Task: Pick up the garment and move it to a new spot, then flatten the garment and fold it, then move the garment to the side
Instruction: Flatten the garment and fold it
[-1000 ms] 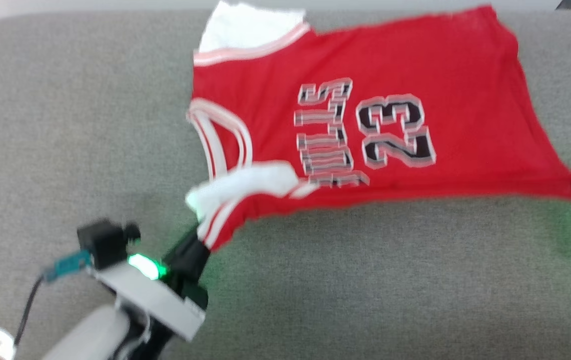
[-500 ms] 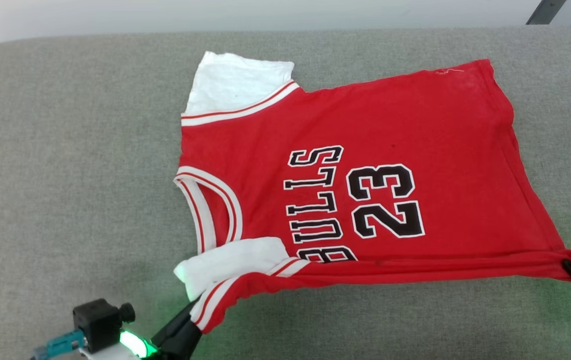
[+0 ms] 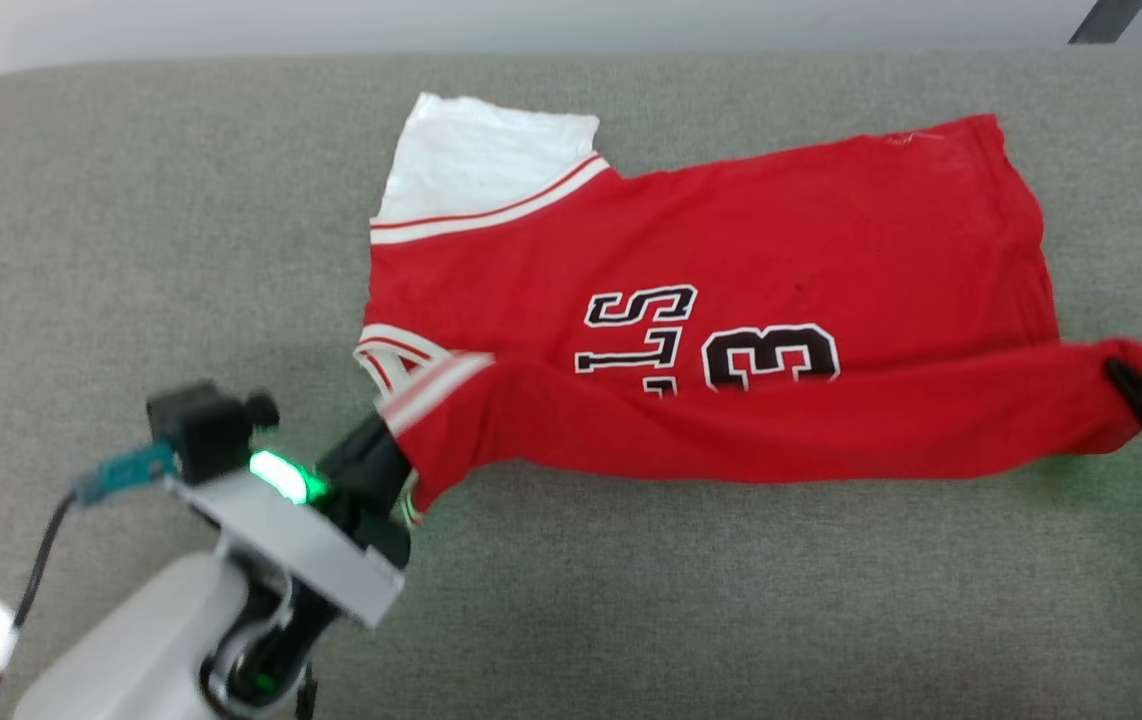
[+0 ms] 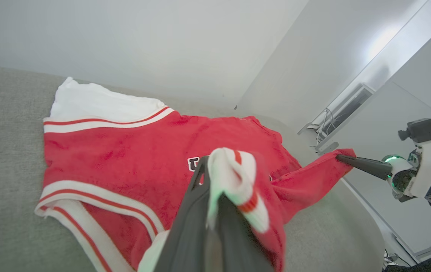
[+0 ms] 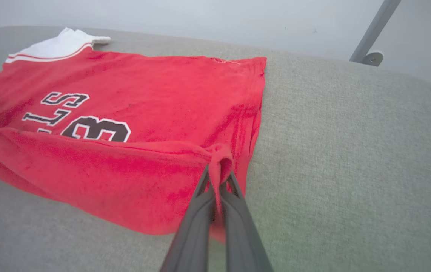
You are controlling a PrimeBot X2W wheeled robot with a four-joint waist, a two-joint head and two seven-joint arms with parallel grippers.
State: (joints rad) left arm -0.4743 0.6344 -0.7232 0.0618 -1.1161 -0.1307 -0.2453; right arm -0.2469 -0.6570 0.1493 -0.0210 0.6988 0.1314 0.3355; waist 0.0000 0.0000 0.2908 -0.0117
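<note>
Garment (image 3: 781,240) lies on padded surface (image 3: 131,250) between left gripper (image 3: 389,445) and right gripper (image 3: 1126,382).

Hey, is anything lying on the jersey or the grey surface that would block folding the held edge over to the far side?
Nothing visible does. The left end effector and right end effector each pinch a near corner of the garment, and its far half lies flat on the grey surface with nothing on top.
</note>
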